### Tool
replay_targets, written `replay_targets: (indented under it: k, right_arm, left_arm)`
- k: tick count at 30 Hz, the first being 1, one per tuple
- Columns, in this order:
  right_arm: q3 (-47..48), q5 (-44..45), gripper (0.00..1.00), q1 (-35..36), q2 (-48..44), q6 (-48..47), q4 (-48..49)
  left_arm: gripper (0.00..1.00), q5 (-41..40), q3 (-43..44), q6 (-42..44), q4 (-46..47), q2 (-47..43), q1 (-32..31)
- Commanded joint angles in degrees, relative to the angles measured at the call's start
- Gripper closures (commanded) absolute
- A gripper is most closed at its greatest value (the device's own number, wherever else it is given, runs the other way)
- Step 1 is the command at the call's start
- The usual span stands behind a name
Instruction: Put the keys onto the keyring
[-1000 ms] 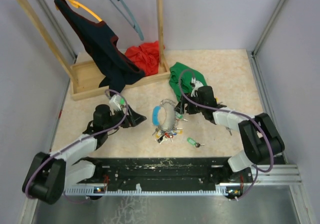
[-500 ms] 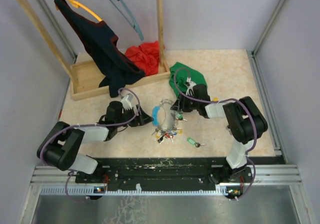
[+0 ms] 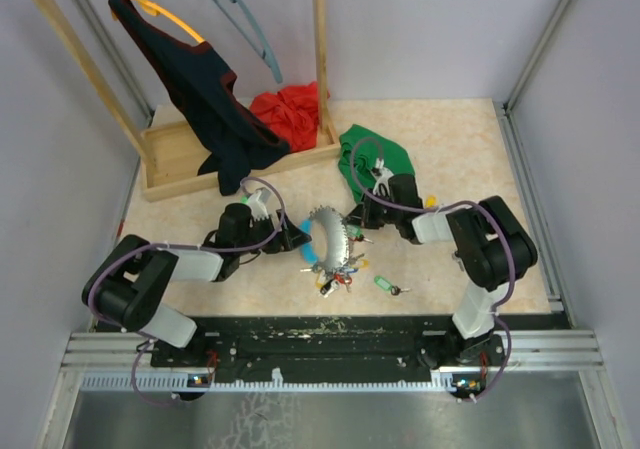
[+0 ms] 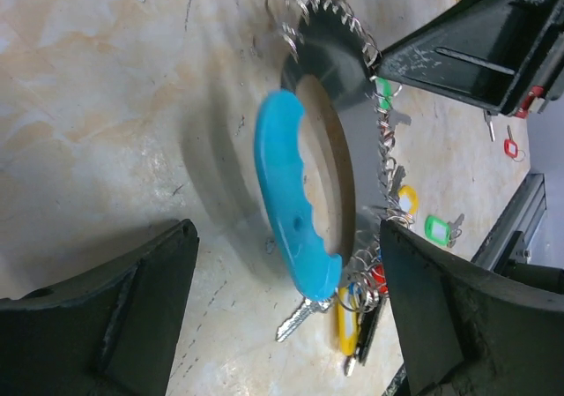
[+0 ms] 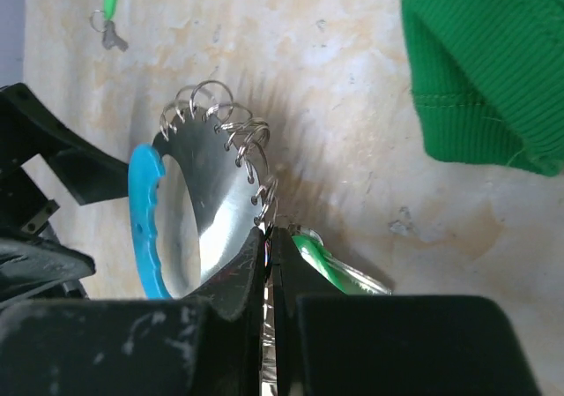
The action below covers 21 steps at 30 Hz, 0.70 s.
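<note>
While our right gripper (image 5: 269, 259) pinches the keyring (image 5: 207, 198) by its rim, our open left gripper (image 4: 289, 237) should clamp its blue handle (image 4: 280, 184) squarely.

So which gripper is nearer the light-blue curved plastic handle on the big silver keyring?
Left. The left gripper stands open close beside the light-blue handle; the right gripper is shut on the keyring at its opposite metal edge.

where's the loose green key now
In the top view the loose green key lies right of centre, just right of the keyring, toward the near side.
</note>
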Motion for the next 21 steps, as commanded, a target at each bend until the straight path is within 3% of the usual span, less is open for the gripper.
replay_targets:
  k: [1,5,9,21]
  right_arm:
    - [-1.8,-3.7,1.00,0.5,-4.6,0.9,8.5]
    - [-3.6,-5.6,1.00,0.6,-6.0,2.1,12.9]
    - [-4.7,-6.0,1.00,0.9,-6.1,2.6,15.5]
    - [-6.7,-7.5,1.00,1.4,-9.1,4.8,21.3]
  left_arm:
    - [0.11,-2.1,-0.2,0.4,0.7,-1.6,-0.1]
    - [0.11,-1.2,-0.6,0.4,1.4,-2.1,0.3]
    - [0.13,3.3,-1.6,-1.7,8.0,-1.5,0.5]
    - [0.48,9.6,-1.7,-7.1,20.8,6.3,0.4]
